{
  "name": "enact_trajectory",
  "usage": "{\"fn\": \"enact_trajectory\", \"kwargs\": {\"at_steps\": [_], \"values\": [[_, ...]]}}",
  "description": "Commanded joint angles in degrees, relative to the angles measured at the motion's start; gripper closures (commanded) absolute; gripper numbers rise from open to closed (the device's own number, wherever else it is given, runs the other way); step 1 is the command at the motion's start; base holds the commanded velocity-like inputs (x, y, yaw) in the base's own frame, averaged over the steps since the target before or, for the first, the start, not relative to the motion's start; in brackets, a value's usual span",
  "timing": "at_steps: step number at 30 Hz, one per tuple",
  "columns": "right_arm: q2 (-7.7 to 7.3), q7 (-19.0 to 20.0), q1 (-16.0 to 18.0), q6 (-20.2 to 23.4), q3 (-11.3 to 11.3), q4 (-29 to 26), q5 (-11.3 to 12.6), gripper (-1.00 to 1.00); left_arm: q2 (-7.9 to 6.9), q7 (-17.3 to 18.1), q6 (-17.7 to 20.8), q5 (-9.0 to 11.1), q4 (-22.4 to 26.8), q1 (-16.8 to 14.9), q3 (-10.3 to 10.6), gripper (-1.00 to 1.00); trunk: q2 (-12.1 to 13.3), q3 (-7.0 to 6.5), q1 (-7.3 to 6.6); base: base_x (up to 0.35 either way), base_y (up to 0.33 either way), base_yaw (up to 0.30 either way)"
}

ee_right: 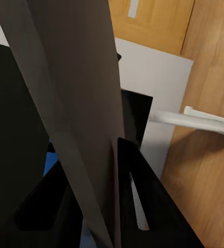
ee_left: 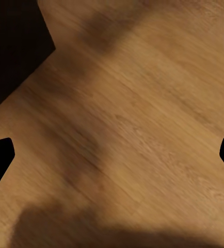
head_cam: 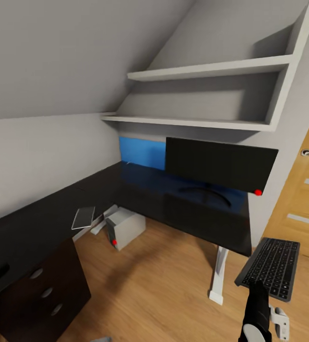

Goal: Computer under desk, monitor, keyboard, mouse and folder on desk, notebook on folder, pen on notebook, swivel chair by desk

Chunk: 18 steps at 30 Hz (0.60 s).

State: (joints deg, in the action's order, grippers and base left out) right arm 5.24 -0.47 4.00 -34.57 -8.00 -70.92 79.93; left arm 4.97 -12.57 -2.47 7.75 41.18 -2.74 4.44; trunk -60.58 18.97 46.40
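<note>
Black and glossy, the L-shaped desk [head_cam: 182, 209] runs from the left wall round to a white leg at the right. On the wooden floor beneath its corner sits the computer [head_cam: 125, 227], a pale grey box with a red dot. Further right, the monitor [head_cam: 220, 164] stands on the desktop on its curved stand. Rightmost, the keyboard [head_cam: 269, 267] hangs in the air just off the desk's right end, above the floor, tilted. The right gripper [head_cam: 258, 287] pinches it by its near edge, fingers closed on the thin grey slab as the right wrist view confirms. Held only by that edge, the keyboard could swing or slip, and its far end could knock the monitor or desk rim when brought over. The left gripper [ee_left: 112, 155] is spread wide, holding nothing, above bare floor.
</note>
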Motion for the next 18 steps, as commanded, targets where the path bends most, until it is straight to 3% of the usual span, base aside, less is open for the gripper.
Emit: {"fn": "enact_trajectory", "kwargs": {"at_steps": [1, 4, 7, 14, 18], "values": [[0.03, 0.17, 0.04, -0.09, -0.03, -0.08, 0.24, 1.0, -0.05, -0.41, -0.25, 0.6, -0.02, -0.04, 0.31, -1.0, -0.04, 0.07, 0.03, 0.279, 0.0, -0.011], [-0.06, 0.38, 0.04, -0.11, -0.01, -0.15, 0.14, 1.0, -0.05, -0.4, -0.24, 0.6, -0.03, -0.05, 0.31, -1.0, -0.04, 0.07, 0.03, 0.303, 0.0, -0.005], [-0.01, 6.06, 0.04, -0.33, -0.07, 0.17, 0.31, 1.0, 0.11, -0.33, -0.04, 0.67, 0.01, -0.05, 0.36, -1.0, -0.04, 0.07, 0.03, 0.321, 0.0, 0.0], [0.03, 10.3, 0.04, -0.63, -0.34, 0.29, 0.28, 1.0, 0.2, -0.04, 0.1, 0.62, 0.04, -0.04, 0.44, -1.0, -0.04, 0.07, 0.03, 0.3, 0.0, 0.0], [-0.04, 12.04, 0.04, -0.62, -0.49, 0.27, 0.82, 1.0, 0.2, -0.12, 0.01, 0.75, 0.68, -0.05, 2.7, -1.0, -0.04, 0.07, 0.03, 0.057, 0.0, 0.0]]}}
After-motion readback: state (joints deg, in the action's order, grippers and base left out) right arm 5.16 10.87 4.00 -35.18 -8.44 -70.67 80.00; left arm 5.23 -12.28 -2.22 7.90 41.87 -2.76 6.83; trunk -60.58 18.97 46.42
